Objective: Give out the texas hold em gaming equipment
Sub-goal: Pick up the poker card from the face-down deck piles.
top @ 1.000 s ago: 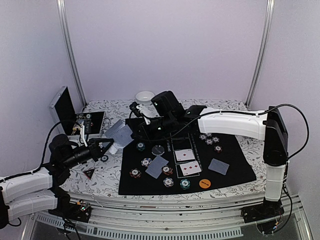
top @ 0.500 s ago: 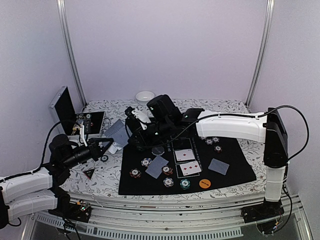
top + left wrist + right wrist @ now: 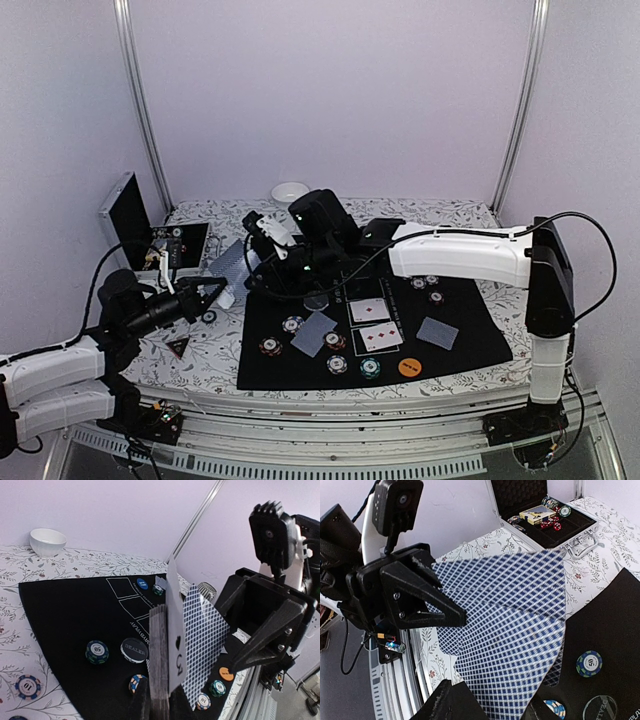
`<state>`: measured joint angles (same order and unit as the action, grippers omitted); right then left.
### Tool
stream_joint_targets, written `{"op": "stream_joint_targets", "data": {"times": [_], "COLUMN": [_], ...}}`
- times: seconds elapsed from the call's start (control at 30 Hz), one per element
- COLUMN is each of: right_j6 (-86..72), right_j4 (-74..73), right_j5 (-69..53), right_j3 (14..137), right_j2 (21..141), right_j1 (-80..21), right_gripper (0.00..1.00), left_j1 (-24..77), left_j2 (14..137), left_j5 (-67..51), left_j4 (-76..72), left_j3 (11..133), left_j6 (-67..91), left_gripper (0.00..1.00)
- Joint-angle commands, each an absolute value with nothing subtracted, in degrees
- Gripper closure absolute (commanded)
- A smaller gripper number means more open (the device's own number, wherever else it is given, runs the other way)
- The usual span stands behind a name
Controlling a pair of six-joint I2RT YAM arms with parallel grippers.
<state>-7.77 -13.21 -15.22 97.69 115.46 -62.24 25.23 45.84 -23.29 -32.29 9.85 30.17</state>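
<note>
Bench [image 3: 440, 210]: top white with a grey leaf-and-flower print over its whole visible surface. Lying directly on it: one black mat [image 3: 470, 330], marked with white outlined boxes, covering the centre and right down to the near edge; one silver case [image 3: 130, 215], lid raised, at the far left corner; one small white bowl [image 3: 290, 191], upright, at the rear centre, beyond the mat's far edge. Also on the printed surface left of the mat: two striped-edge chips [image 3: 209, 316] lying flat, and one black-red triangle marker [image 3: 178, 346] nearer the front edge.
</note>
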Motion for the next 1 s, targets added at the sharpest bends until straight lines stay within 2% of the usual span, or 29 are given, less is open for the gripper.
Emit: {"op": "stream_joint_targets", "data": {"times": [0.0,0.17,0.4,0.5,0.67,0.97], "right_j6": [-7.82,-7.09,-5.87,-7.06,-8.03,-10.14], "right_j4": [-11.39,-9.9,-8.7,-9.28,-10.82,-12.92], "right_j5": [-14.24,-17.31,-22.99,-22.44,-19.5,-18.5], "right_j3": [101.3,102.23,102.92,102.71,102.63,107.21], "right_j2": [117.43,117.69,118.83,119.54,120.89,128.45], "right_j1": [-62.01,-62.02,-61.84,-61.06,-60.27,-60.13], "right_gripper": [0.55,0.57,0.79,0.96,0.97,0.98], "left_j1": [25.67,25.66,25.66,25.66,25.66,24.54], "left_j2": [44.74,45.03,45.26,45.09,45.47,50.14], "left_j5": [-23.58,-23.58,-23.78,-23.67,-22.97,-12.45], "left_j4": [-34.14,-34.16,-34.58,-34.6,-33.93,-24.13], "left_j3": [8.89,8.7,8.7,8.66,8.81,9.1], "left_j6": [29.96,29.93,29.88,29.77,30.26,35.25], "left_gripper": [1.0,1.0,1.0,1.0,1.0,1.0]}}
